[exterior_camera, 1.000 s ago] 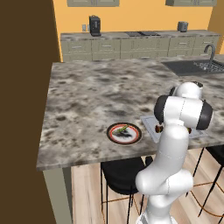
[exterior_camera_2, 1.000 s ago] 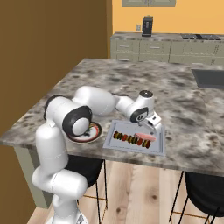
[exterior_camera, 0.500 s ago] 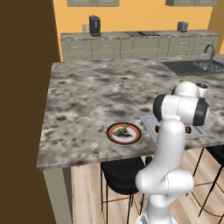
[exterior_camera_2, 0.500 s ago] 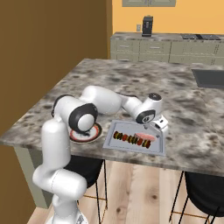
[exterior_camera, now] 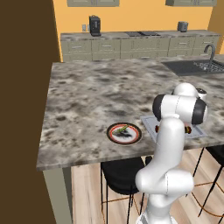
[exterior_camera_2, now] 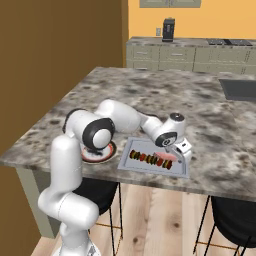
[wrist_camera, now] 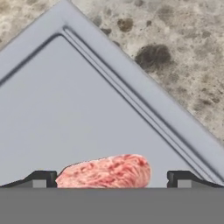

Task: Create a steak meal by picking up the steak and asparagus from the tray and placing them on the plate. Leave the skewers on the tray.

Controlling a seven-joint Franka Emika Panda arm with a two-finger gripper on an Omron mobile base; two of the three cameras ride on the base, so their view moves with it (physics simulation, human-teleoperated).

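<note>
A speckled granite island counter (exterior_camera: pixel 96 100) has black stools (exterior_camera: pixel 120 173) tucked under its near edge, a sink (exterior_camera: pixel 197 66) set in its far corner, and a dark coffee machine (exterior_camera: pixel 94 25) on the cabinets beyond it.

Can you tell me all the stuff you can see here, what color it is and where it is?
plate: one, white centre with red-orange ring and black rim, near the counter's front edge, left of the tray
asparagus: one, green, lying on the plate
tray: one, light grey, on the counter beside the plate
steak: one, pinkish-red, on the tray between the pincer's tips
skewers: a multicoloured row, on the tray; number unclear
counter: one, speckled grey stone
stools: black, under the counter
sink: one, dark, far right
pincer: one, dark tips, open, low over the steak
</note>
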